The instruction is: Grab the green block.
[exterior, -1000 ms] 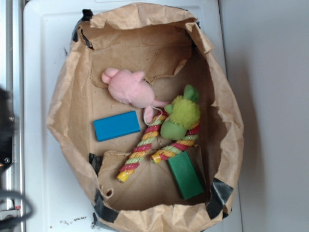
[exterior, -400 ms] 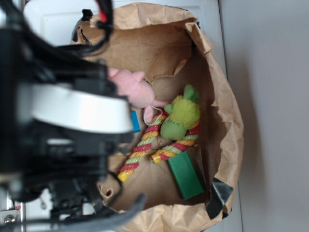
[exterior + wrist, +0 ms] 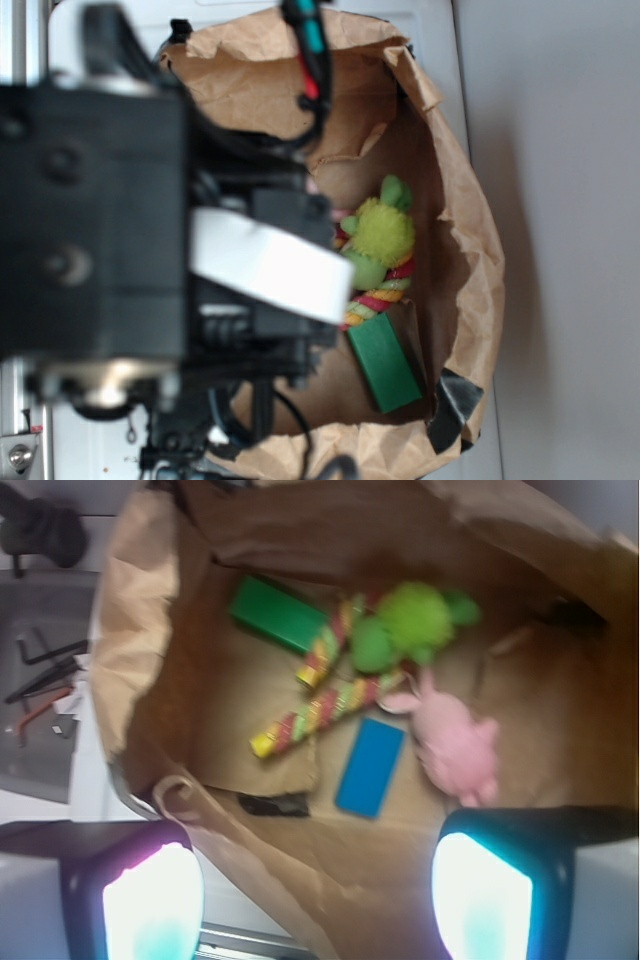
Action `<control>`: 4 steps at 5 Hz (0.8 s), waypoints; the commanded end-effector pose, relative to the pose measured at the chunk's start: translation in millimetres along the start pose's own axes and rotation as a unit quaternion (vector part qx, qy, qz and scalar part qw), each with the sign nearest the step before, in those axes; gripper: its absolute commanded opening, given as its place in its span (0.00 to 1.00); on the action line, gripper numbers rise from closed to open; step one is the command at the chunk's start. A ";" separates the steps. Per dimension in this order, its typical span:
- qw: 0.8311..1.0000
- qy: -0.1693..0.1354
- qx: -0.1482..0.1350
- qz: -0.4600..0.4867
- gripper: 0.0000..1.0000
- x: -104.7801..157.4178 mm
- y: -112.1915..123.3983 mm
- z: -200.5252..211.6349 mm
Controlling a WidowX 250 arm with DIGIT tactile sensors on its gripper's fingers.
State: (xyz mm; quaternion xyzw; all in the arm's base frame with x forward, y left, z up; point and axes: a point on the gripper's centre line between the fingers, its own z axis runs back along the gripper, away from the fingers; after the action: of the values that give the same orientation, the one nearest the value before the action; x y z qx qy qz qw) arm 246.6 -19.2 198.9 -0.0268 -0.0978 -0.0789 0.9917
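The gripper (image 3: 318, 900) is wide open, holding nothing, high over the paper bag (image 3: 140, 610). The green block (image 3: 278, 615) lies flat on the bag's floor, up toward eleven o'clock, just beside the striped rope toy (image 3: 325, 712). Its long side runs from ten to four.

In the exterior view the robot arm (image 3: 150, 250) has swung further across the paper bag (image 3: 470, 260) than a moment ago, when it covered only the left side; a second ago it was barely in the picture. Its dark body and white band now hide the pink plush toy (image 3: 455, 745), the blue block (image 3: 368, 766) and most of the striped rope toy (image 3: 375, 300), all of which were exposed before.
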 end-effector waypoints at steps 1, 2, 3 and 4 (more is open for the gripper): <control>0.992 -0.067 -0.011 -0.103 1.00 20.4 3.1 17.5; 0.985 -0.075 -0.001 -0.154 1.00 20.8 3.3 15.4; 0.979 -0.094 0.016 -0.179 1.00 29.7 12.5 12.8; 0.978 -0.093 0.029 -0.184 1.00 36.9 19.3 8.6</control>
State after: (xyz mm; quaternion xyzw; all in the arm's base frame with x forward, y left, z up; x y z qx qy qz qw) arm 277.2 -10.9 194.0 -0.0012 -0.1646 -0.2631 0.9506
